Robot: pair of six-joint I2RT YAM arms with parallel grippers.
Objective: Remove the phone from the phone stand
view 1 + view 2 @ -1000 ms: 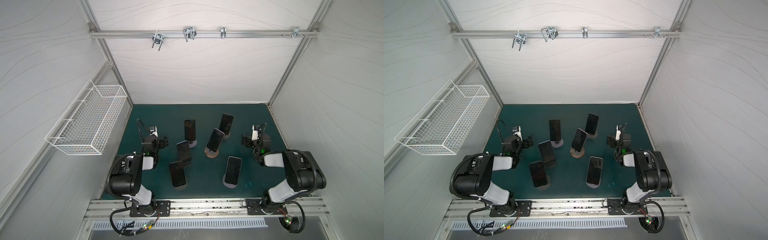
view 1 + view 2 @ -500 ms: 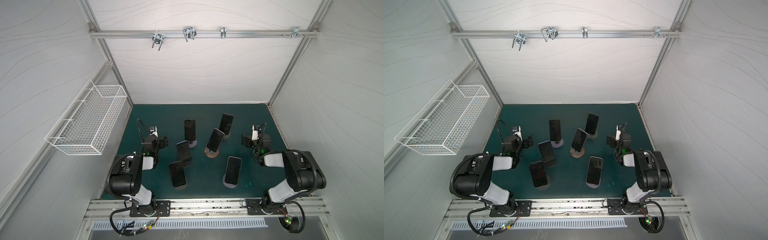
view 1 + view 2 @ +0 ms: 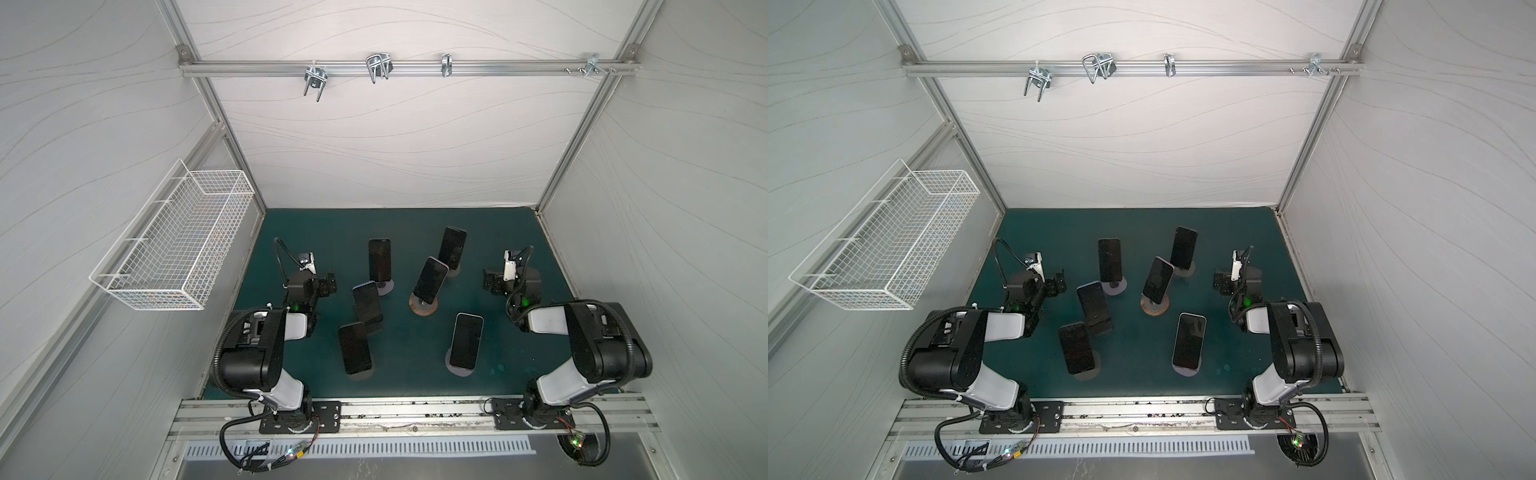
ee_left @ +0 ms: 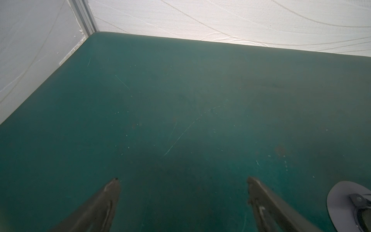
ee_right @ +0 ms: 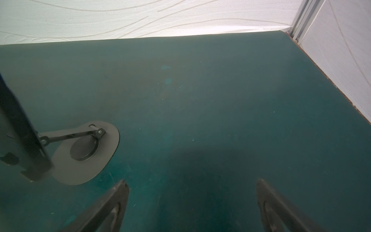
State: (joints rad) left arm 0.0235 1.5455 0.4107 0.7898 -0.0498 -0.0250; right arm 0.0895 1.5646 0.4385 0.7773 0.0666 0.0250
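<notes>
The left arm (image 3: 257,353) stands on its base at the near left, elbow folded high, forearm reaching toward the far side. The left pincer (image 4: 182,180) is low, jaws spread wide, nothing between them; its fingers (image 4: 112,188) are bare. The right arm (image 3: 590,340) stands at the near right, folded in like manner, forearm reaching far and slightly inward. The right pincer (image 5: 191,182) is low, jaws spread wide, nothing gripped. The two pincers are well apart, on opposite sides of the scene.
</notes>
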